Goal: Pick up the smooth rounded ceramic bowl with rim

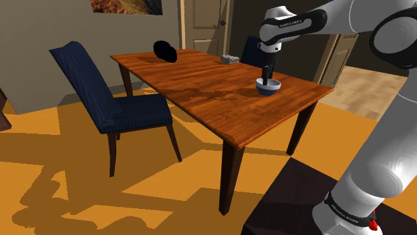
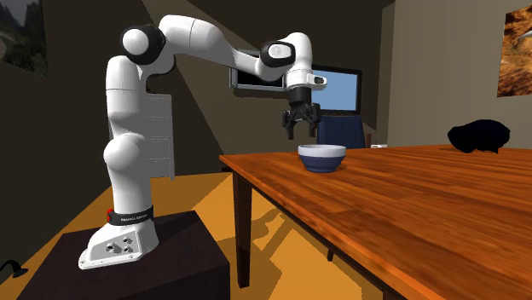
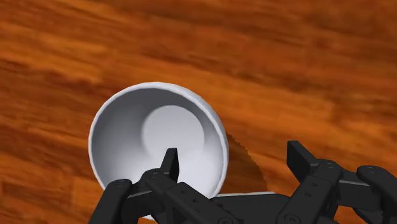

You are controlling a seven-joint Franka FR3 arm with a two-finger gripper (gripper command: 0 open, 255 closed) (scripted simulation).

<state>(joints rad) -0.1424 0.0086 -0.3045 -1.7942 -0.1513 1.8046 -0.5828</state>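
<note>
Tool [image 3: 232, 153]: fingers [image 3: 170, 167] apart, holding nothing, hanging just above the bowl [image 3: 153, 133] and clear of it.

Governing relation: in the wrist view the tool straddles the bowl's rim. One finger is over the white inside and the other is outside the wall, over bare desk [image 3: 286, 63]. The bowl therefore lies below the tool and offset toward one finger. A round bowl has no long axis to align to. Judgement: a straight descent should bring the rim between the fingers.

Bowl position: upright on the desk [image 1: 220, 100], near the end closest to the stand.

View differences: the second exterior view shows the gap between tool [image 2: 300, 128] and bowl [image 2: 321, 158], and the bowl's dark blue outside. The shoulder view shows a black object [image 1: 165, 51] and a small grey item [image 1: 230, 59] well apart at the desk's far end.
</note>
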